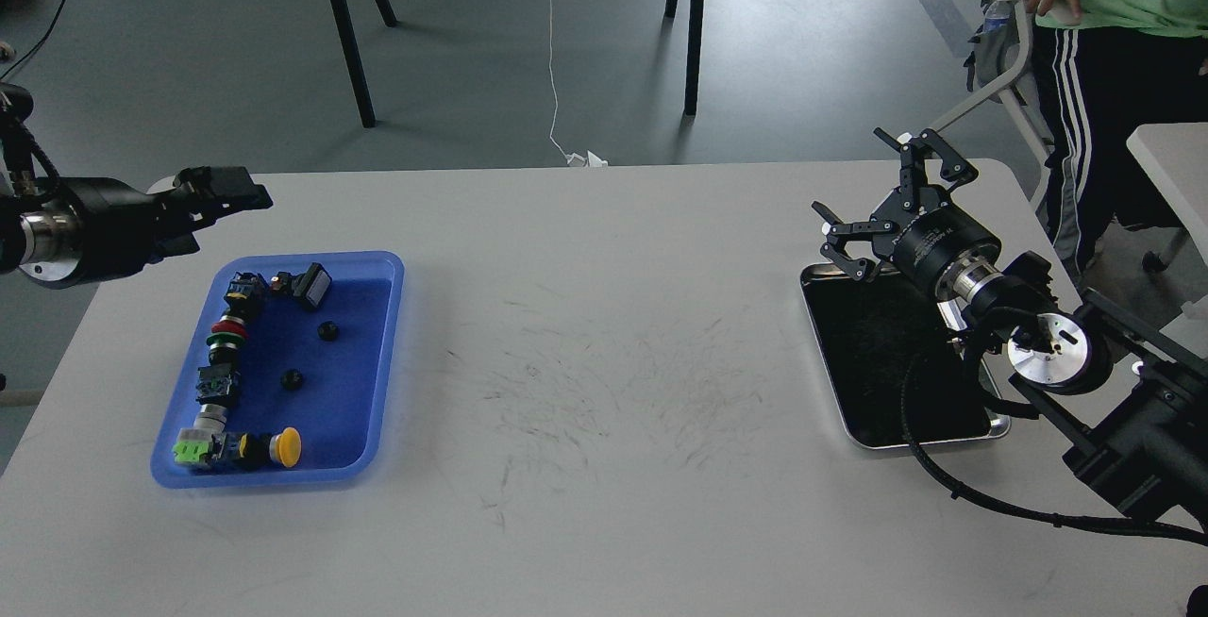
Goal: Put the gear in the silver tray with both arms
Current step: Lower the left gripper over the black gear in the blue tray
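Observation:
Two small black gears (328, 330) (293, 378) lie on the bare floor of the blue plastic tray (354, 409) at the table's left. The silver tray (873, 372), with a dark reflective bottom, sits at the right and holds nothing. My right gripper (873, 197) is open and empty, its pronged fingers spread above the silver tray's far left corner. My left gripper (225, 190) hovers just beyond the blue tray's far left corner. It is dark and seen side-on, so its fingers cannot be told apart.
The blue tray also holds a row of push-button switches (226, 353) along its left and front sides, one with a yellow cap (286, 445). A person (1114, 51) stands at the far right beside the table. Black stand legs (344, 32) rise behind the table.

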Motion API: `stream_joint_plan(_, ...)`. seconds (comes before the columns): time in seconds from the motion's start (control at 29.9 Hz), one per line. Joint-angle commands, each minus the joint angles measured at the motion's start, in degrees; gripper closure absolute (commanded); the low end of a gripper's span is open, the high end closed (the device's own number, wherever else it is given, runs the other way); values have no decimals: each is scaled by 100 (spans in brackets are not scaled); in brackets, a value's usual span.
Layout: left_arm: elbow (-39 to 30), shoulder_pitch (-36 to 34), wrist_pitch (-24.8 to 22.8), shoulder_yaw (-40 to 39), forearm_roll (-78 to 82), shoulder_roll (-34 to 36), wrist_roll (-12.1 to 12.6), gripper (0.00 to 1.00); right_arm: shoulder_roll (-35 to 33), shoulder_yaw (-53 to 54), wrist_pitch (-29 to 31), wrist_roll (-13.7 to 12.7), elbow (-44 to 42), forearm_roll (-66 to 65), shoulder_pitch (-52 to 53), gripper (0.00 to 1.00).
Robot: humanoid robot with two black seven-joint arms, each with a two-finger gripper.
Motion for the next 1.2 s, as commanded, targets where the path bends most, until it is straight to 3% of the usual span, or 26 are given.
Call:
stream_joint_plan(0.0, -71, -20, -33, 93, 484, 27, -189, 1, -7, 4, 0, 0, 0, 0, -2, 1)
stream_joint_plan(0.07, -115, -3, -15, 119, 817, 27, -252, 2, -7, 4, 0, 0, 8, -8, -10, 1)
stream_joint_plan(0.2, -97, 173, 142, 198, 3257, -34, -322, 2, -7, 4, 0, 0, 26, -8, -46, 1)
stream_joint_plan(0.27, -124, 252, 475, 216, 3999, -87, -401, 1, -16, 13, 0, 0, 61, -26, -54, 1)
stream_joint_plan(0.4, -37, 243, 810, 207, 3713, -377, -401, 1, -34, 13, 0, 0, 79, -44, -81, 1)
stream_joint_plan(0.5, 8, 174, 942, 111, 2582, -299, -436, 1, -51, 31, 0, 0, 79, -44, -90, 1)
stream_joint_plan(0.64, 8, 182, 881, 40, 1373, -131, -646, 3, -60, 22, 0, 0, 79, -44, -116, 1)
stream_joint_plan(0.77, -36, 208, 925, 66, 1531, -131, -1227, 3, -60, 22, 0, 0, 79, -44, -116, 1)
stream_joint_plan(0.9, -27, 322, 1152, 277, 3020, -131, -1245, 6, -60, 40, -9, 0, 79, -44, -116, 1)
stream_joint_plan(1.0, -27, 603, 1784, 453, 4095, -192, -1245, 6, -69, 83, -9, 0, 79, -44, -116, 1)
stream_joint_plan(1.17, 51, 885, 1857, 480, 4344, -499, -1499, 6, -174, 127, -9, 0, 96, -26, -151, 1)
